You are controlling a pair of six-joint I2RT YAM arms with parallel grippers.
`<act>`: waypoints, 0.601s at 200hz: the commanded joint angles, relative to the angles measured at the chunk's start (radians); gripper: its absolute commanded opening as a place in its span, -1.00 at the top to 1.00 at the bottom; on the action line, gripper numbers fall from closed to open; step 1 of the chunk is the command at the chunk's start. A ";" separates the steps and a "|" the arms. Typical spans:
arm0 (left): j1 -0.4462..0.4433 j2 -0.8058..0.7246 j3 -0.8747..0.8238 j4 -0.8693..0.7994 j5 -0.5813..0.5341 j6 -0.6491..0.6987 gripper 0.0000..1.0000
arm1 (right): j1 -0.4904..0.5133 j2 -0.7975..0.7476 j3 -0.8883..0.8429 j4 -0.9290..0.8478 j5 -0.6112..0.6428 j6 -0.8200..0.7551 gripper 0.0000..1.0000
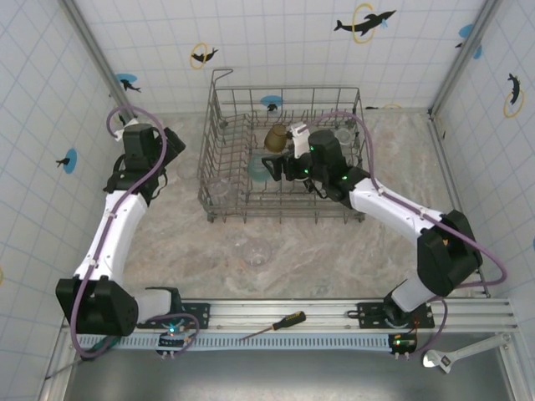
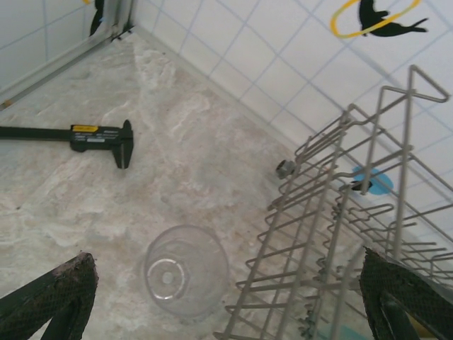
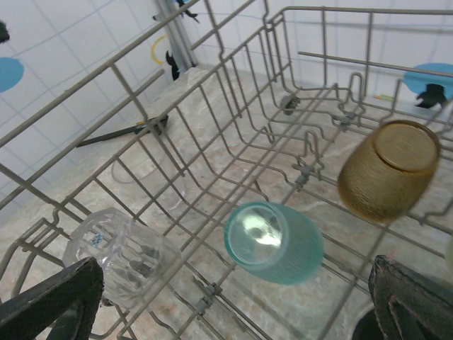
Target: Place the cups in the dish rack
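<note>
The dish rack (image 1: 251, 207) stands on the bench (image 1: 351, 251) close to its far edge, about midway between the left and right edges.

Your right gripper (image 1: 282, 167) reaches in over the rack's right wall. Its jaws are spread wide and hold nothing, and the dark fingers (image 3: 49, 304) sit at the two lower corners of the right wrist view. More than three cups are inside the rack below them, including these:
- A teal cup (image 3: 276, 241) lies on its side among the tines.
- An amber cup (image 3: 389, 170) rests tilted just beyond it, nearer the far edge.
- A ribbed clear cup (image 3: 120, 248) lies on its side near the rack's near-left corner.

Your left gripper (image 1: 174, 144) hangs outside the rack, between its left wall and the bench's left edge. Its jaws are also wide apart and empty, with one finger (image 2: 56, 297) at each lower corner of the left wrist view. Beneath them a plain clear cup (image 2: 185, 273) stands on the bench just beside the rack's left wall. A black caliper (image 2: 78, 134) lies flat nearer the far-left corner.

One more cup, a lone clear cup (image 1: 255, 251), sits on open bench between the rack and the near edge. A screwdriver (image 1: 276, 323) lies on the rail along the near edge.
</note>
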 commanded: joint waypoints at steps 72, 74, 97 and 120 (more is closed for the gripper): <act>0.155 0.108 -0.056 -0.022 0.184 -0.041 -0.95 | -0.071 -0.226 -0.199 -0.025 0.040 0.089 -0.99; 0.158 0.114 -0.057 -0.020 0.195 -0.044 -0.95 | -0.071 -0.229 -0.203 -0.025 0.040 0.092 -0.99; 0.169 0.167 -0.061 0.005 0.275 -0.066 -0.95 | -0.078 -0.251 -0.240 -0.017 0.030 0.117 -0.99; 0.169 0.205 -0.064 0.028 0.287 -0.067 -0.95 | -0.083 -0.262 -0.260 -0.018 0.030 0.127 -0.99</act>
